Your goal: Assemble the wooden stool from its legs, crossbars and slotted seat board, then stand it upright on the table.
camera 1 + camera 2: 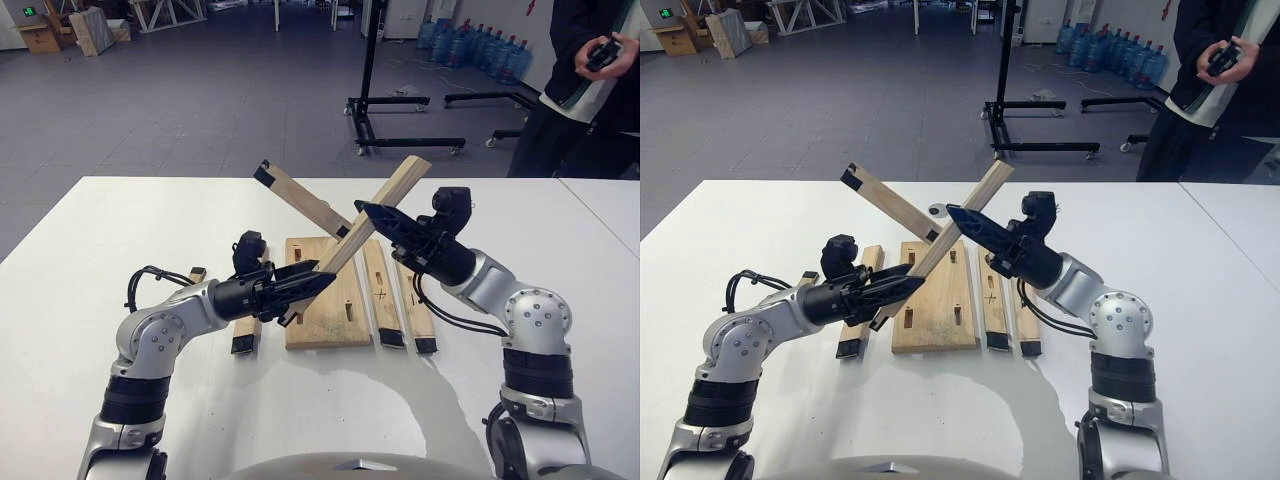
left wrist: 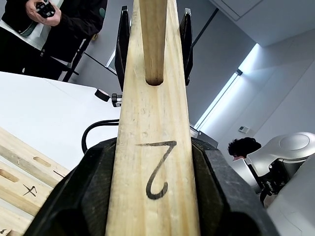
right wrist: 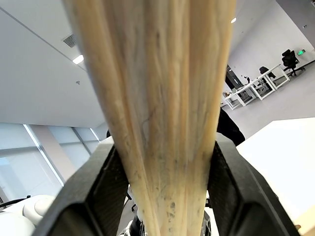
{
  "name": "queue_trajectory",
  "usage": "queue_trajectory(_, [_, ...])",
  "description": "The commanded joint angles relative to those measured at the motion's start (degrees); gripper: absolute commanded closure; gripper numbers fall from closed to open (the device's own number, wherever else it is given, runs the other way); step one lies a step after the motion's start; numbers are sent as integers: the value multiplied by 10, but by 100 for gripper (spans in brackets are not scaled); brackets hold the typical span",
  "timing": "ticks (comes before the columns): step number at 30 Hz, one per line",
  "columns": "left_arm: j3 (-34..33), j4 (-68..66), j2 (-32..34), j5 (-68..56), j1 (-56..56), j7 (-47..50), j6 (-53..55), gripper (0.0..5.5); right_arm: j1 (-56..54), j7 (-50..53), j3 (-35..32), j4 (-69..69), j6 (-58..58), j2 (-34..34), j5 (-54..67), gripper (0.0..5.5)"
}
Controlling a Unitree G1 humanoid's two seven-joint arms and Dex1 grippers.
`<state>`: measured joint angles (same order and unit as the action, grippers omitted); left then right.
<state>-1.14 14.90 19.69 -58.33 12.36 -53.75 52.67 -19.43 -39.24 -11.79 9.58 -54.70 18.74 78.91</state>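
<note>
A: Where are the two raised pieces found, and how are they held?

B: The slotted piece is pinched by the left tool near its lower end. Its long axis rises away from the robot and toward the right. The slotted piece is pinched by the right tool too; the black-tipped piece is held only by the slot, and its axis rises toward the left. A T is formed above the seat board, which lies flat on the surface.

A: Which relation is judged decisive for the next move?

B: The meeting point. It is seen between the two tools, just beside the tips of the right one and a little farther along the wood from the left one. In the left wrist view the other piece is seen entering the slot. How deep it is seated cannot be told. Probably it must be pushed along its own axis, with the slotted piece kept steady.

A: Is any writing read?

B: A handwritten "2" is found on the slotted piece, below the slot. A pen cross is drawn on one of the loose pieces lying just beside the board. No brand is noticed.
</note>
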Motion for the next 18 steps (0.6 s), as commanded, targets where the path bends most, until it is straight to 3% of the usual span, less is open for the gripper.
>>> queue_trajectory(1, [9,12,14,1,-4,-10,-1,348,-4,-7,-8,8,-10,8,24,343])
queue_trajectory(4, [3,8,0,19,-2,15,-27,348,-6,2,-14,6,-6,4,31,343])
queue_trajectory(9, [-40,-59,-18,-18,21,67,-5,252,-21,25,-29,12,46,-15,-1,343])
queue_trajectory(14, [-77,-122,-3,6,14,98,-22,181,-24,18,-11,31,173,-14,-152,344])
queue_trajectory(18, [-113,-128,2,18,-4,131,-32,179,-48,-33,16,-59,298,49,-332,344])
